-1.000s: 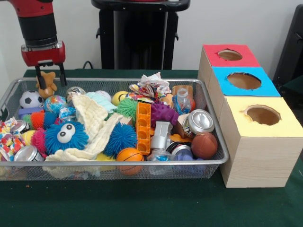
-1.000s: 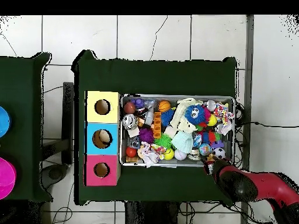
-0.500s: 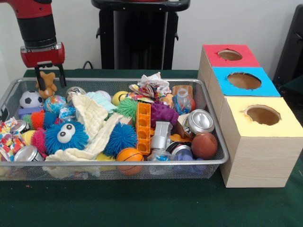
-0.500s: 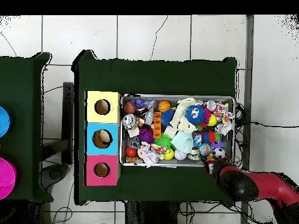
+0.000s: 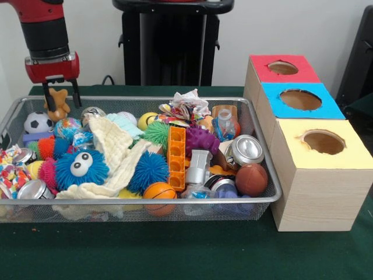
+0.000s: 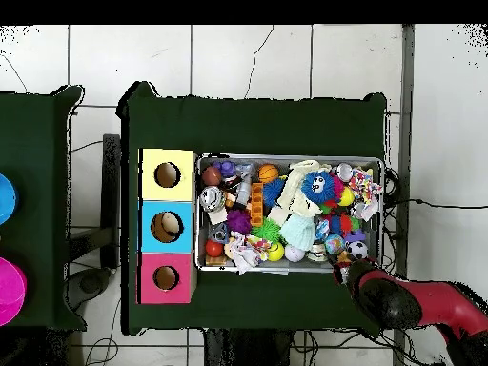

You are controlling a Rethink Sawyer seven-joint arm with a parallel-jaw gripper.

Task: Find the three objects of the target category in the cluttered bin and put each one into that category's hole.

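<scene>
The wire bin [image 5: 256, 201] is packed edge to edge; the 3 box holes [image 5: 323, 142] are unobstructed, with bare tabletop [image 5: 175, 251] in front.

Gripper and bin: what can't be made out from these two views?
- Gripper: front view shows the small brown bear between its fingers, but real contact is unclear; overhead, the arm covers it.
- Bin lower layers: front view, hidden under the cream cloth and the fuzzy toys.
- Box holes: front view shows only the inner walls, not the bottoms.
- Arm's upper part: cut off by the front view's top edge.
</scene>
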